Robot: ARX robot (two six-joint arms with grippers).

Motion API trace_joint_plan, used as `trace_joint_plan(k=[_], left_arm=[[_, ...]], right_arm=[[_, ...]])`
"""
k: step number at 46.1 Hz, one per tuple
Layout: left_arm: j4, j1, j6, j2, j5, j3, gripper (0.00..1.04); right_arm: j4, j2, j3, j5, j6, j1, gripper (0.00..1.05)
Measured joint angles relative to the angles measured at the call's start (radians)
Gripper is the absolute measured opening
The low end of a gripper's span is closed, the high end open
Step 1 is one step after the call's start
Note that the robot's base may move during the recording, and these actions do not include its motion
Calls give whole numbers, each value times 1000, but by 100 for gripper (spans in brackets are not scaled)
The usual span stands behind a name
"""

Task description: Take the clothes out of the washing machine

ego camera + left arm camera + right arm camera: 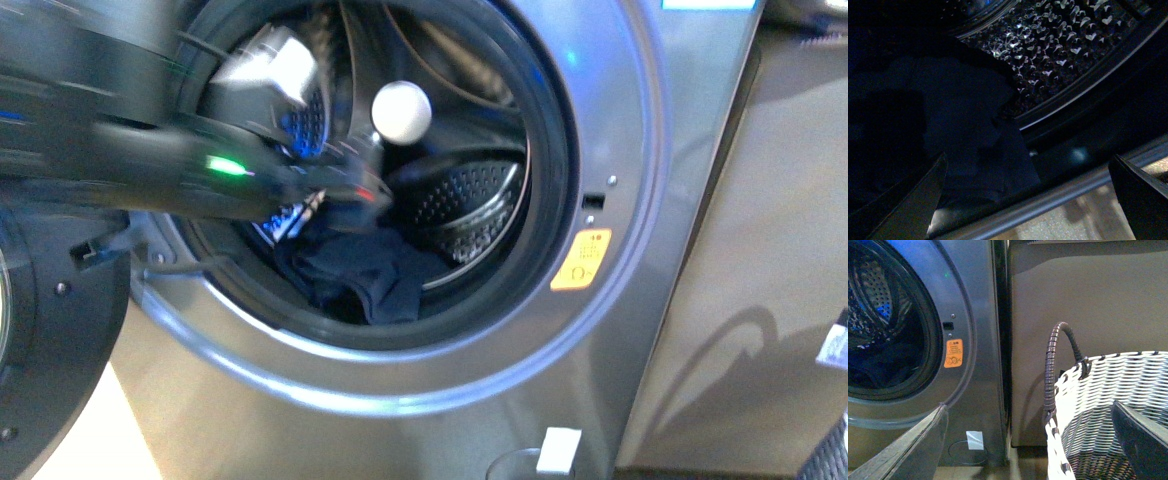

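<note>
The grey washing machine [650,300] stands with its porthole open, a yellow-orange sticker [582,260] beside it. Dark navy clothes [365,275] lie at the drum's bottom front. My left arm reaches into the drum, blurred; its gripper [340,205] hangs just above the clothes. In the left wrist view the gripper [1030,200] is open and empty over the dark clothes [958,130], near the door seal and perforated drum [1058,45]. My right gripper [1030,440] is open and empty outside, between the machine [978,365] and the basket.
A woven white-and-grey basket [1108,405] with a dark handle stands right of the machine. The open black-rimmed door [50,340] hangs at the left. A grey cabinet panel [740,250] stands right of the machine.
</note>
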Motion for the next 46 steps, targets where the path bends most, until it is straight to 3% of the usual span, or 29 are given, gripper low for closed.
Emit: trace_joint_plan(k=[17, 26, 35, 46], left_arm=[[-289, 11, -28, 319, -173, 502, 98], [-431, 19, 5, 436, -235, 652, 98], [-484, 19, 26, 462, -222, 674, 98], [-657, 14, 66, 462, -177, 711, 98]], right_arm=[[0, 0, 0, 0, 0, 0, 97], [0, 0, 0, 0, 0, 0, 97], [0, 0, 0, 0, 0, 0, 97], [0, 0, 0, 0, 0, 0, 97]])
